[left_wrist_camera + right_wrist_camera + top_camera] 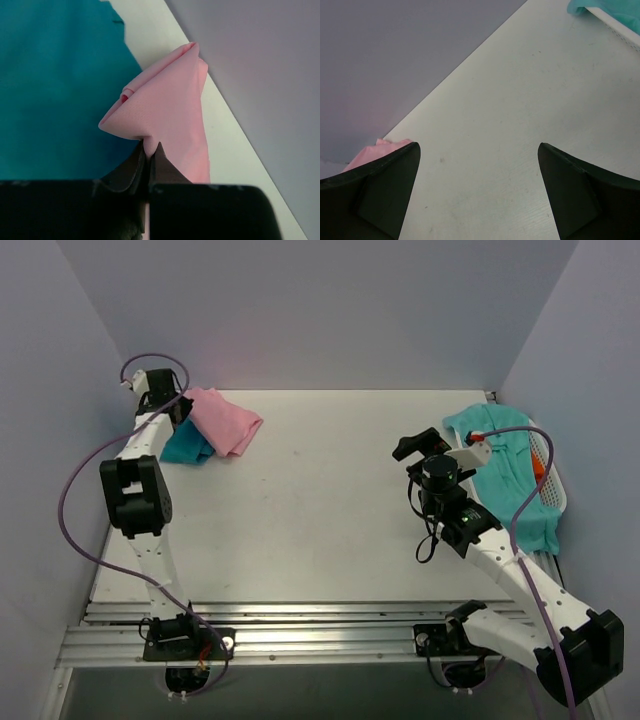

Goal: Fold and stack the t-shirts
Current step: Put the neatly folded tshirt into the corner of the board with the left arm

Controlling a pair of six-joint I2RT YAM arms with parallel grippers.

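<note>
Left jaws are clenched tight on a little pinch of the pink t-shirt (pixel 170 115), right at a folded edge, and the right jaws are spread wide with nothing between them, hanging over the right half of the surface (pixel 320 520). The pink shirt sits folded in the far-left corner, partly lying over the teal t-shirt (pixel 186 447), which pokes out on its near side. The aqua-green t-shirt (pixel 510 475) is way over at the far-right edge, draped across the white laundry basket (pixel 556 492) and spilling down onto the surface. So my guess is nothing's properly stacked yet and the pink one is the job in hand. What worries me: that pinch looks really thin, so a quick tug could let the cloth slide straight out. I also can't tell how many layers are caught, so if it's just the top one, lifting will open the bundle up instead of moving it. The two shirts are touching, so dragging pink sideways could haul teal along and mess it up. And the left arm is jammed up close to the back wall, so there's not much room to swing.
</note>
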